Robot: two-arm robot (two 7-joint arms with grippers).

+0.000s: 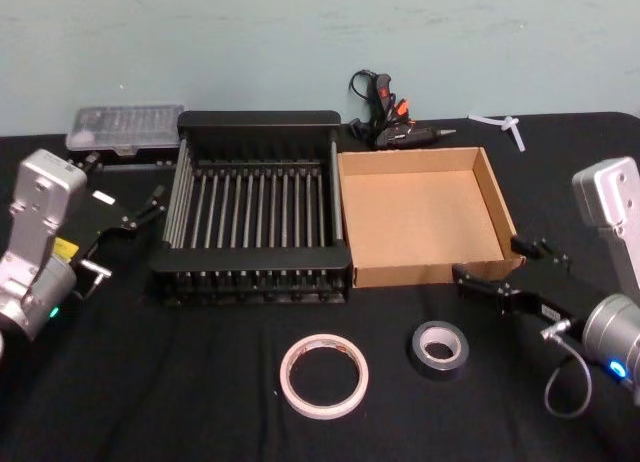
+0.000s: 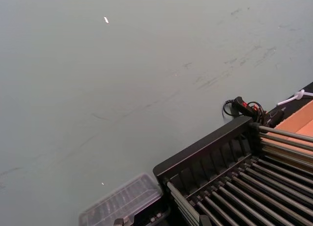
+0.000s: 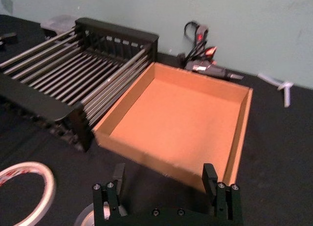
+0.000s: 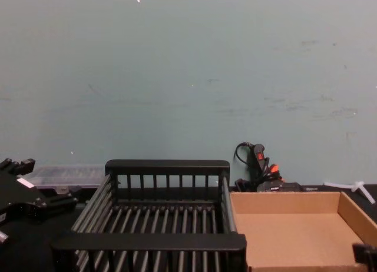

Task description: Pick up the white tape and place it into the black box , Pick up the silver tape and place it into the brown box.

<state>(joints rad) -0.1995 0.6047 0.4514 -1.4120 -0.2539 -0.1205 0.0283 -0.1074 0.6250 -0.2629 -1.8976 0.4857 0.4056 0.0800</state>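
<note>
A black cloth covers the desk [image 1: 200,382] from edge to edge, and behind it stands a pale blue-green wall [image 4: 188,78], scuffed and scratched in places. Count with me: two boxes, two rolls of tape, two tools. The black box [image 1: 258,128] sits at centre-left of the head view, its barred floor bare, and pressed right up against it at centre-right is the brown box [image 1: 496,197], its cardboard floor bare too. In front of them, low in the frame, lie both rolls flat on the cloth: the white tape [image 1: 323,376] at lower centre, below the seam between the boxes, and the silver tape [image 1: 440,348] just beside it toward the lower right, the two near each other but apart. Along the back edge there is one clear plastic case [image 1: 125,128] at upper left, one black glue gun [image 1: 390,117] with orange trim behind the boxes' meeting corner, and one small white plastic piece [image 1: 505,125] at upper right. The left tool [image 1: 135,217] hangs at the left edge of the head view, beside the black box's left wall, fingers spread and holding nothing. The right tool [image 1: 525,267] hovers at the right edge by the brown box's near corner, above and to the right of the silver tape; in the right wrist view its two fingers [image 3: 211,179] stand wide apart over the cloth, with nothing between them.
</note>
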